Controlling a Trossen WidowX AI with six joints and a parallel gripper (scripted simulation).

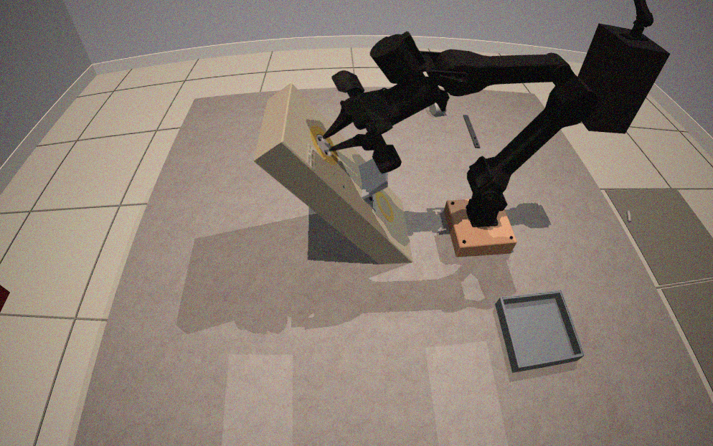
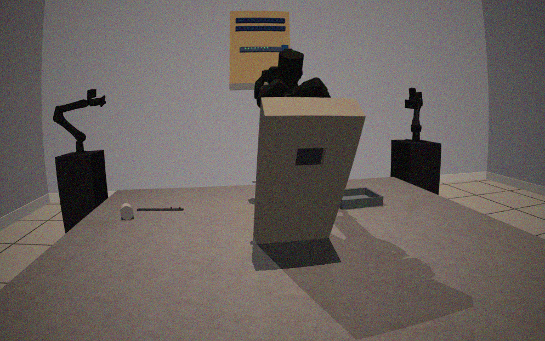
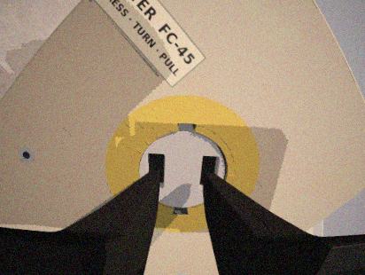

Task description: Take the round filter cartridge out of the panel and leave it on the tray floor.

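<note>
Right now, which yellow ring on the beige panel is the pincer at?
The upper yellow ring, under the FILTER FC-45 label; the black pincer's tips meet its slotted grey face. The lower ring stands alone.

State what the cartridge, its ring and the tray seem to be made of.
Cartridge: pale grey, matte, probably plastic; no glint.
Ring: flat yellow, paint or plastic; cannot tell.
Tray: blue-grey, thin walls, dull; plastic or painted metal.

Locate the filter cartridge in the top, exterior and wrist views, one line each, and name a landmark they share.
Top: filter cartridge sits upper centre, inside the yellow ring, at the end effector tips.
Exterior: not visible; only the back of the service panel shows.
Wrist: filter cartridge at centre, fingertips at its two slots.
Shared landmark: the service panel.
</note>
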